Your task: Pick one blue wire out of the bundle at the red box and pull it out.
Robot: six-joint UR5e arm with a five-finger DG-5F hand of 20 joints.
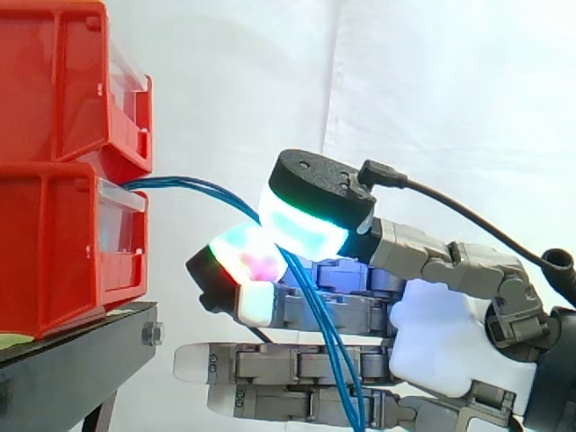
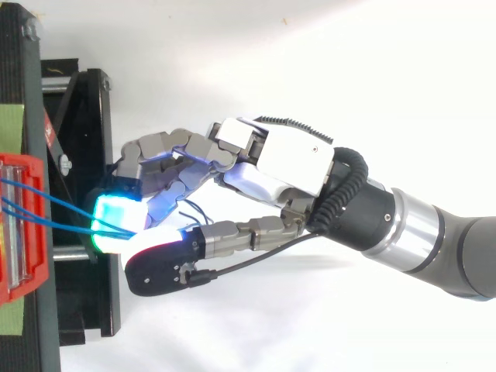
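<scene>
The blue wires (image 1: 198, 184) run out of the lower red box (image 1: 54, 252) to your hand (image 1: 441, 342), which pinches them between thumb and finger near the box front. Several strands look caught, so keep the pinch firm and draw level, straight away from the box.
</scene>
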